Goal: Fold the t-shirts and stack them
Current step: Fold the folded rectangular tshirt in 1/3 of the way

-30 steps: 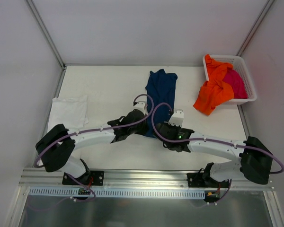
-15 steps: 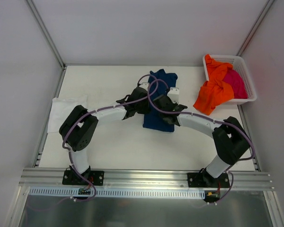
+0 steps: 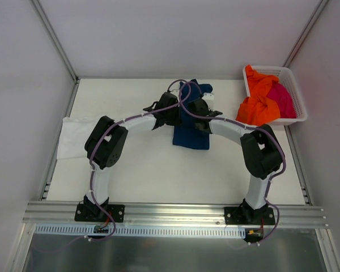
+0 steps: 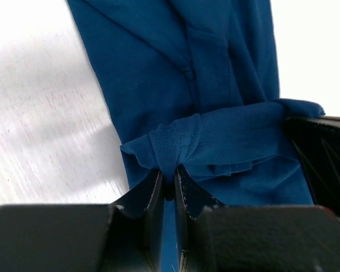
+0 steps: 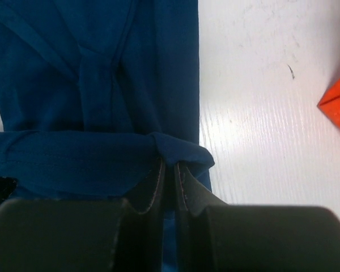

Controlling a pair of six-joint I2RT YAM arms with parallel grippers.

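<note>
The navy blue t-shirt (image 3: 191, 133) lies folded lengthwise in the middle of the table. My left gripper (image 3: 174, 113) is shut on its hem at the left corner, seen in the left wrist view (image 4: 169, 170). My right gripper (image 3: 199, 110) is shut on the hem's right corner (image 5: 169, 167). Both hold the hem doubled back over the shirt's far half. The white t-shirt (image 3: 76, 136) lies folded at the table's left edge. The orange t-shirt (image 3: 259, 105) hangs over the basket's front rim, and the magenta t-shirt (image 3: 283, 99) lies inside the basket.
The white lattice basket (image 3: 294, 85) stands at the back right corner. Grey walls and metal frame rails close the table at the back and both sides. An orange corner of cloth shows at the right edge of the right wrist view (image 5: 337, 107).
Both arms have stretched away from the near edge toward the back, carrying the navy shirt's near hem up and over the shirt. The shirt's visible length has shortened.
</note>
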